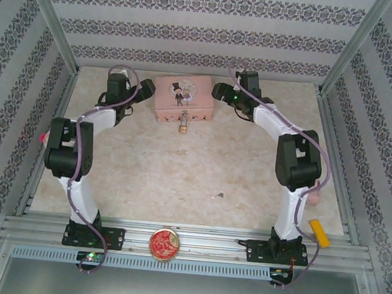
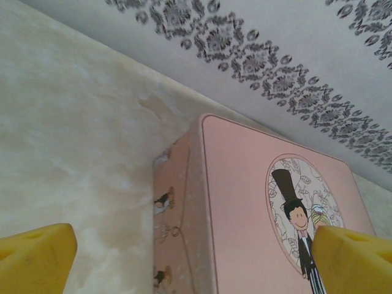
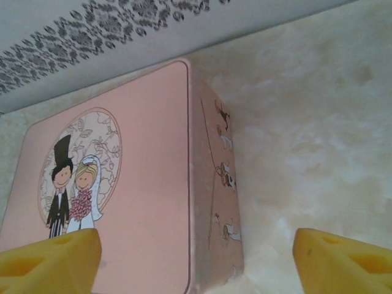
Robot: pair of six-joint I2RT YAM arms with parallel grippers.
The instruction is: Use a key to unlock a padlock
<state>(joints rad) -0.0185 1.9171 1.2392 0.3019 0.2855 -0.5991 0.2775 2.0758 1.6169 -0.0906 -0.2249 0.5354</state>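
- Pink tin box (image 1: pixel 182 98), a cartoon bride and groom on its lid, sits on the beige worktop (image 1: pixel 179 180) close to the far edge, about midway between the side edges.
- Brass-gold padlock (image 1: pixel 183 125) sits at the middle of the box's near wall, touching it; it is too small to tell how its shackle stands.
- Left gripper (image 1: pixel 144 90) hovers just beside the box's left wall, its yellow fingers (image 2: pixel 33 257) spread wide apart and holding nothing.
- Right gripper (image 1: pixel 219 91) hovers just beside the box's right wall, its yellow fingers (image 3: pixel 52 260) also wide apart and empty.
- Round red-gold disc (image 1: pixel 164 244) lies on the near edge rail, between the two arm bases.
- Yellow block (image 1: pixel 319 233) lies by the near right corner.
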